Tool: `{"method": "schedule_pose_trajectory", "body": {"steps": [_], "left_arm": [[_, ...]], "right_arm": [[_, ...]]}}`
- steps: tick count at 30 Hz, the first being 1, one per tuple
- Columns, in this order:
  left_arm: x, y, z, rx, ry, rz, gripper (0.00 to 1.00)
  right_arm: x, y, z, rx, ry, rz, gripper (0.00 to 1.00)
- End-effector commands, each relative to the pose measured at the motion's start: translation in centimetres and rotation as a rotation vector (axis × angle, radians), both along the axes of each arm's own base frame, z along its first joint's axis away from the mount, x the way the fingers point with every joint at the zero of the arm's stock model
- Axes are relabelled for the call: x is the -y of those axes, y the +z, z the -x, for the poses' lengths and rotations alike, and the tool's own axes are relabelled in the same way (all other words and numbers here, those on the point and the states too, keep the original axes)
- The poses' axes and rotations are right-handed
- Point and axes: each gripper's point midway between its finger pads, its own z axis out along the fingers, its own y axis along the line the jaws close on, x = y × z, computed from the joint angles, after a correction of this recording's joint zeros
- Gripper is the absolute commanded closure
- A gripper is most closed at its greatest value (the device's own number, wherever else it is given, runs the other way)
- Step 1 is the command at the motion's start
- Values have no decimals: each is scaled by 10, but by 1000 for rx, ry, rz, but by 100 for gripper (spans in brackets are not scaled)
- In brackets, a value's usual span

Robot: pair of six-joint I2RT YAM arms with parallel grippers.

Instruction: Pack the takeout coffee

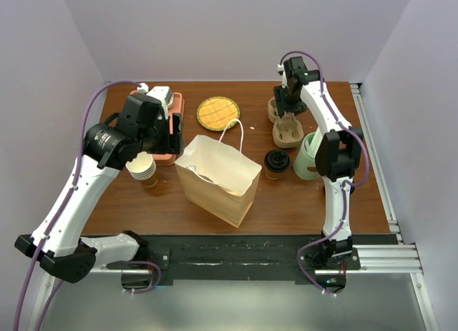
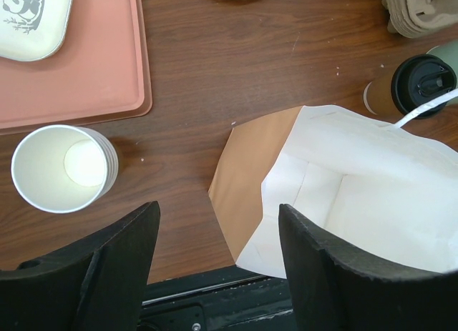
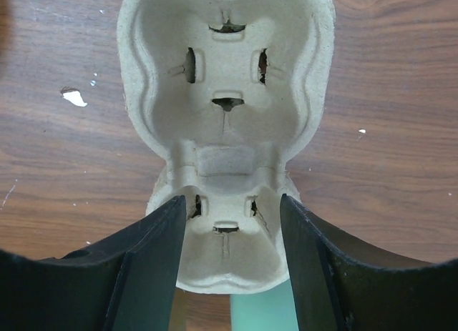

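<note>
The takeout coffee (image 1: pixel 276 163), a tan paper cup with a black lid, stands just right of the open paper bag (image 1: pixel 218 177). In the left wrist view the coffee (image 2: pixel 418 84) sits beyond the bag's white mouth (image 2: pixel 358 195). My left gripper (image 1: pixel 174 134) hovers open and empty at the bag's left edge (image 2: pixel 218 206). Far right, my right gripper (image 1: pixel 285 115) is open over one end of a pulp cup carrier (image 3: pixel 225 131).
A stack of lidless paper cups (image 2: pixel 61 166) stands left of the bag, below a pink tray (image 2: pixel 86 73) holding a white dish (image 2: pixel 32 20). A yellow woven mat (image 1: pixel 217 112) lies at the back. A second carrier (image 1: pixel 274 111) and a pale-green cup (image 1: pixel 308 156) stand near the right arm.
</note>
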Motion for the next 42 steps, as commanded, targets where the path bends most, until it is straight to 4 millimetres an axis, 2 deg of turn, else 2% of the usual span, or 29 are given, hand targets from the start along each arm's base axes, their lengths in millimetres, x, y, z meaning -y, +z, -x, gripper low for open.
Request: {"method": "schedule_pose_trajectory", "body": {"steps": [1, 17, 24, 26, 29, 33, 42], "left_arm": [[2, 16, -5, 48, 9, 35, 28], [2, 12, -3, 36, 15, 38, 28], [2, 11, -4, 34, 16, 36, 28], [1, 11, -4, 37, 18, 35, 28], [1, 12, -5, 39, 17, 32, 28], [0, 12, -4, 41, 22, 27, 28], [-5, 8, -3, 35, 47, 12, 29]], "right_arm": [[-3, 3, -10, 31, 12, -32, 41], [-1, -16, -15, 8, 2, -30, 42], [-1, -15, -17, 15, 5, -35, 58], [-2, -14, -17, 16, 6, -38, 58], [-3, -14, -18, 18, 6, -44, 64], [-2, -5, -20, 34, 8, -41, 74], [2, 37, -22, 117, 8, -32, 79]]}}
